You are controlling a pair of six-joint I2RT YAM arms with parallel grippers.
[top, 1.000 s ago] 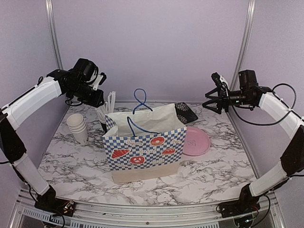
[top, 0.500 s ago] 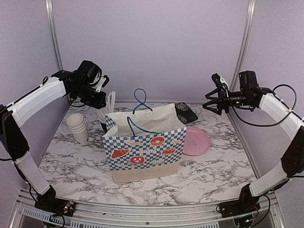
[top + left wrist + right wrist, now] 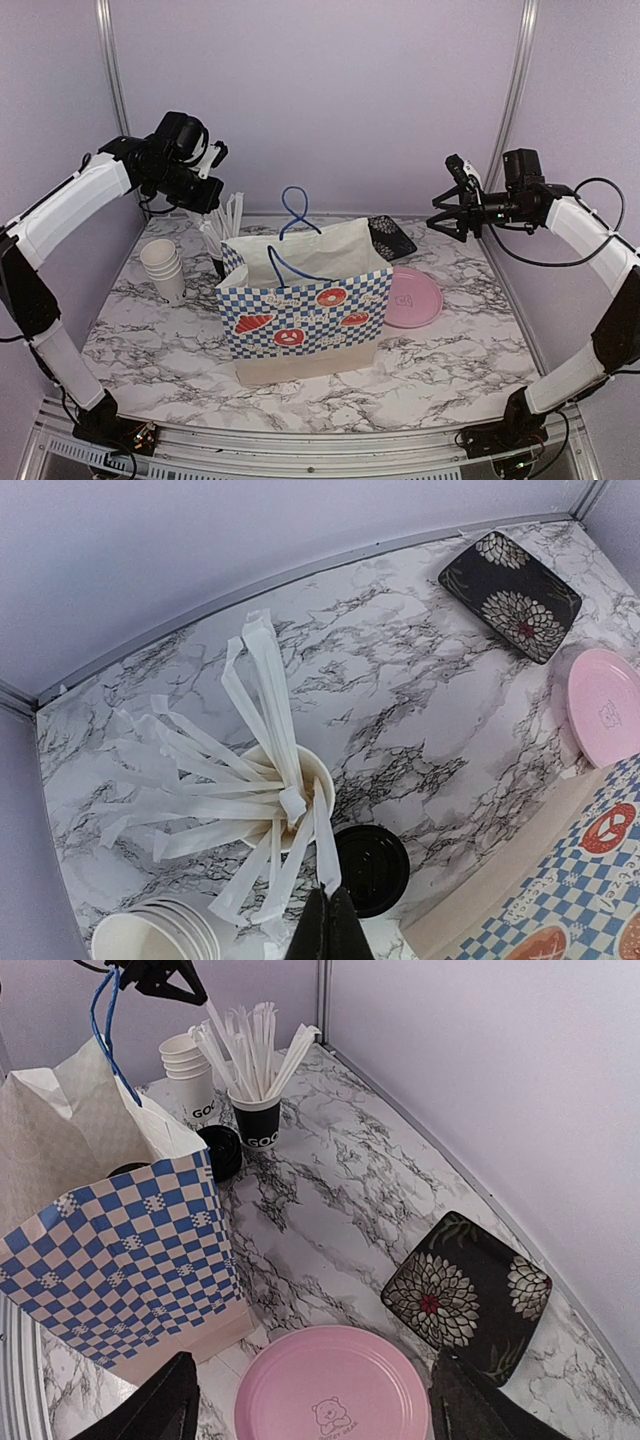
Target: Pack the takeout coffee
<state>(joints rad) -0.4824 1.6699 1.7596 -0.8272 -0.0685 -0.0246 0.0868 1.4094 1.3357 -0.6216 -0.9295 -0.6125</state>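
Takeout coffee [image 3: 370, 868]: shows as one cup only, and of that little but the lid, which is round, black and glossy, with a raised rim and a flatter middle. Stands lid upward toward the far-left corner of the table [image 3: 150, 350], just beside the black straw cup [image 3: 258, 1120] and just beside the rear of the paper bag [image 3: 305, 320], on the marble and outside the bag. Keeps its white side and its lettering out of both wrist views; from the top camera, sits behind the bag's left edge, too covered to make out. Inside the bag's mouth, seen from the right wrist, a dark curved edge [image 3: 128, 1170]; cannot tell whether another lid. Left gripper [image 3: 328, 925]: fingers pressed flat together, hanging over the white straws [image 3: 260, 780], with one straw's tip reaching up to the fingertips; cannot tell whether nipped between them. Right gripper [image 3: 445, 198]: fingers spread wide, holding nothing, raised over the right side of the table, looking down on the pink plate [image 3: 335, 1385] and the dark flowered tray [image 3: 470, 1295]. Stack of white cups [image 3: 163, 268] by the left edge, near the straw cup. Bag in the middle of the table, blue-and-white checked with red pastries, blue cord handles standing up.
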